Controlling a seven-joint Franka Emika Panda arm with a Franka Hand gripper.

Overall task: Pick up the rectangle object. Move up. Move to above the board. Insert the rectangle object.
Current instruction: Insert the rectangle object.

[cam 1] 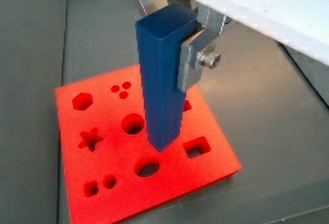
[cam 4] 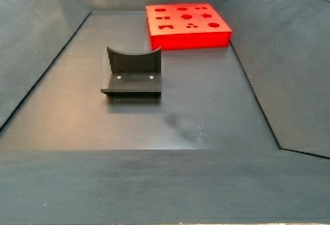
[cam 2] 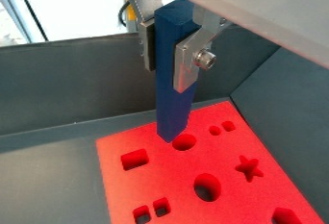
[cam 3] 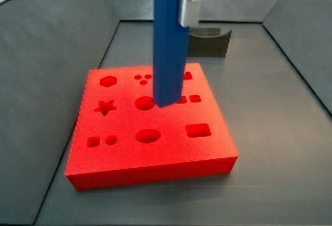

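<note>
Long plain blue bar of rectangular section [cam 1: 161, 79] hangs upright over the large flat bright red board with shaped cut-out holes [cam 1: 77, 175]. The claw [cam 1: 180, 45] is closed on the bar's upper part; one flat silver finger plate [cam 1: 195, 57] presses against its side in both wrist views, the opposite finger is hidden behind the bar in only one of them.

In a wrist view the bar [cam 2: 175, 69] has its lower end just beside a round hole [cam 2: 186, 143] in the board [cam 2: 276, 204]; whether the tip touches the board's top face or hovers over it, I cannot tell.

In a side view the bar [cam 3: 170, 41] fills the upper centre of the frame, its lower end over the middle of the board [cam 3: 149, 172], with the claw [cam 3: 192, 2] at the top edge.

In a side view taken from farther off, the board [cam 4: 194, 38] lies on the dark grey floor [cam 4: 168, 123] in the upper centre, and the dark L-shaped fixture [cam 4: 131, 74] stands left of centre, well apart from the board. The bar's lower end just shows at the top edge; the claw is not visible there.
</note>
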